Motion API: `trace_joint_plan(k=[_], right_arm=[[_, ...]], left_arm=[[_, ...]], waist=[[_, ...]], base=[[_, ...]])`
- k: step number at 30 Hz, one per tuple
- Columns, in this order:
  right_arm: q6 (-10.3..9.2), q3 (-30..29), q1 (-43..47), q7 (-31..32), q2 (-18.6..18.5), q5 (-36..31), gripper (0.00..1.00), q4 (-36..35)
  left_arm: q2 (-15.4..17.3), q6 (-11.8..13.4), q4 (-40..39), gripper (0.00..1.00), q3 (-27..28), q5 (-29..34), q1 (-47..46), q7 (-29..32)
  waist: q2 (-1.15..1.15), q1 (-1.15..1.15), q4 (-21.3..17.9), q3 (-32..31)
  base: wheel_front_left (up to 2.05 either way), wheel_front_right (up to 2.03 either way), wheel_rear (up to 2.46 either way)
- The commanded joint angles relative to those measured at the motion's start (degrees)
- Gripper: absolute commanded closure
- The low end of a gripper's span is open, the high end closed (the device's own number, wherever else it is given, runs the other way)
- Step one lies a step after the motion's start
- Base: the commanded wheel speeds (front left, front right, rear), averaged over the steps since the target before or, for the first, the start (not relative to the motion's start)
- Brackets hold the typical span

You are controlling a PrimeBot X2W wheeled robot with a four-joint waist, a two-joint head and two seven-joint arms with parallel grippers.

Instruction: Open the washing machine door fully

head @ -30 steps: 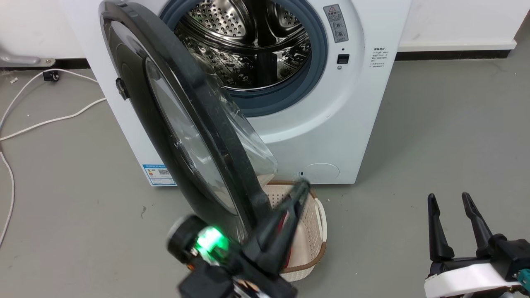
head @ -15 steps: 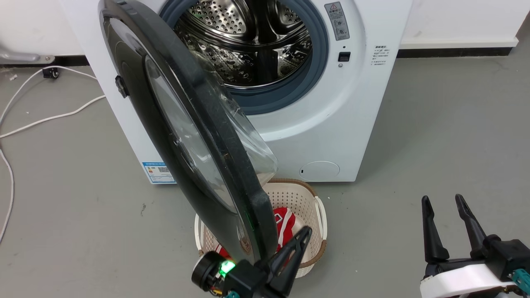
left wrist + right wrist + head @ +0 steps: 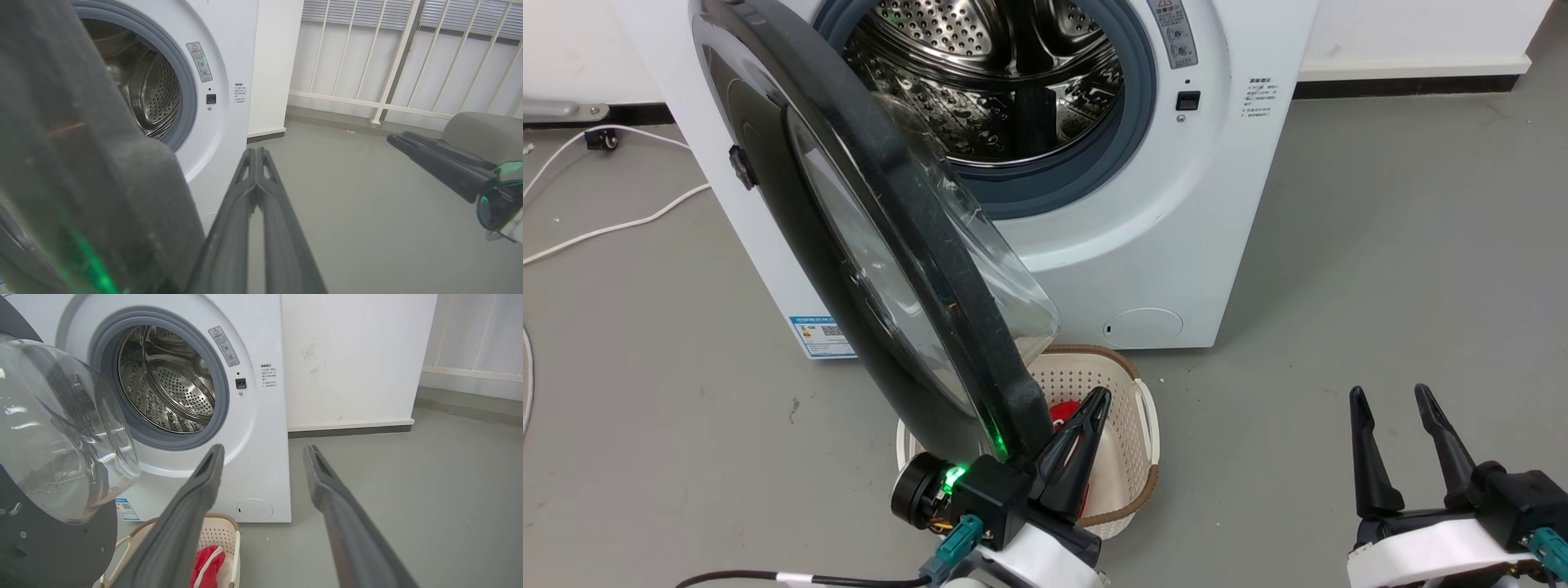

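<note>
- Step in hand: swinging the washing machine door [image 3: 874, 245] wider. It stands part open, hinged at the left side of the washing machine [image 3: 1176, 229]. Its free edge is out over the laundry basket [image 3: 1131, 392], which sits on the floor at the machine's front.
- Left gripper [image 3: 1099, 398]: fingers clenched together, grasping nothing, just beside the inner side of the door's lower rim. Touching or a hair apart, cannot tell.
- Right gripper [image 3: 1388, 392]: released, fingers spread, empty, well apart from the door, over floor off the machine's right front corner.
- Next move, my judgement: lay the clenched fingers' side on the inner rim and sweep toward the robot's left along the hinge arc, clear of the basket.
- Left wrist view gives the fingers pressed flat together, with the rim blurred close at left.
- Right wrist view gives the glass bowl [image 3: 61, 428] bulging inward and a red cloth [image 3: 206, 559] in the basket.
- Head view gives the door's outer face and the blue label [image 3: 821, 335].
</note>
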Motion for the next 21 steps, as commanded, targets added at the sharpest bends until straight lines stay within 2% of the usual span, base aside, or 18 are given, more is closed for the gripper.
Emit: trace_joint_plan(k=[1,7,13,21], right_arm=[[-0.03,0.0,-0.8,-0.1,0.1,0.2,0.00,0.1],[-0.03,-0.1,-0.8,-0.1,0.1,0.8,0.00,0.4],[-0.03,-0.4,-0.5,0.0,0.1,0.2,0.00,0.3],[-0.02,-0.6,-0.7,0.4,0.1,-0.1,0.00,0.0]], left_arm=[[1.1,1.1,0.6,1.00,2.1,-0.1,-0.6,-0.1],[2.2,1.5,-1.0,1.00,2.6,0.3,1.0,-0.4],[3.9,2.8,-4.7,1.00,2.3,1.0,5.0,0.0],[5.5,6.2,-12.1,1.00,3.5,0.4,10.7,2.4]], waist=[[0.00,0.00,0.0,0.0],[0.00,0.00,0.6,-0.1],[0.00,0.00,3.2,0.1],[0.00,0.00,8.5,0.4]], base=[[0.00,0.00,0.00],[0.00,0.00,0.00],[0.00,0.00,0.00],[0.00,0.00,0.00]])
